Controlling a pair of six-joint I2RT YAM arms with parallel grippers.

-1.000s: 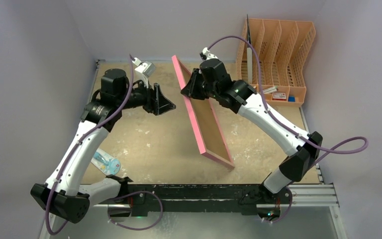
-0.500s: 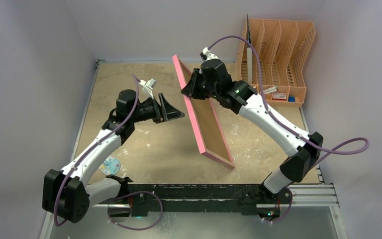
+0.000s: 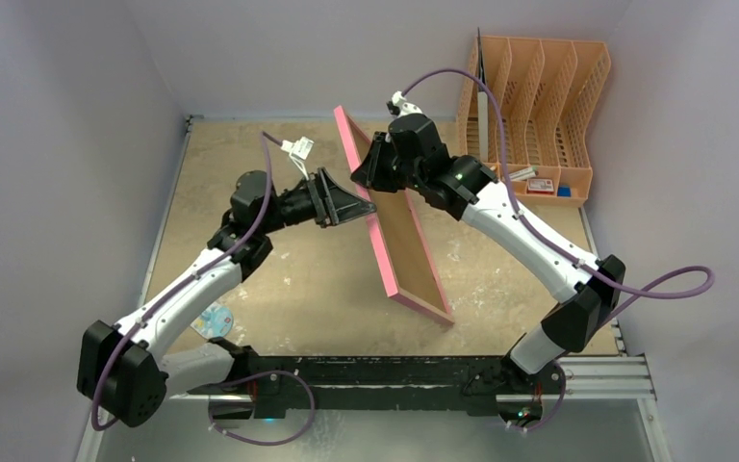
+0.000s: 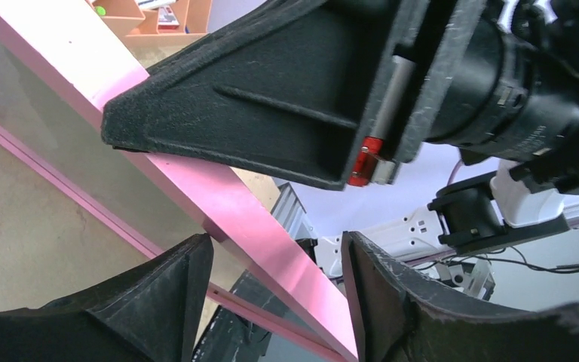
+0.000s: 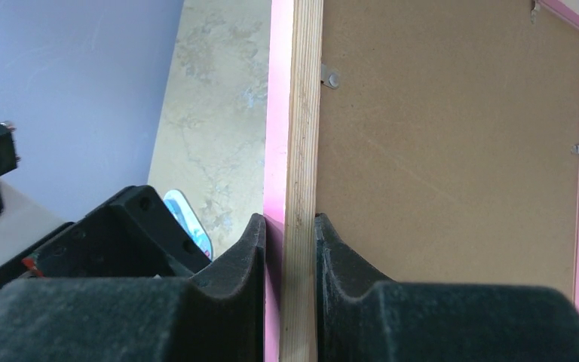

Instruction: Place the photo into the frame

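**A:** Centre of the overhead view?

**B:** Shows the frame [image 3: 379, 245] stood on edge and tilted, near end down at the surface [image 3: 289, 279]. Pink front turned left, brown backing board [image 3: 409, 241] turned right.

**A:** Held how?

**B:** Clamped at the upper edge by the right fingers [image 5: 235, 286]. One pad on the pink front, the other against the back side, pale wood edge pinched between. Seen close in the right wrist view, just below a small metal clip [image 5: 332, 78] on the backing board.

**A:** And the left fingers [image 4: 162, 302]?

**B:** Released and spread apart, straddling the pink rim in the left wrist view. Background visible between the rim and one finger. Contact with the other not resolvable.

**A:** Other items labelled?

**B:** Orange file rack [image 3: 539, 87] at the far right corner of the surface, well apart from the near end of the frame. Small round bluish item [image 3: 214, 320] lying on the surface at near left, too small to identify.
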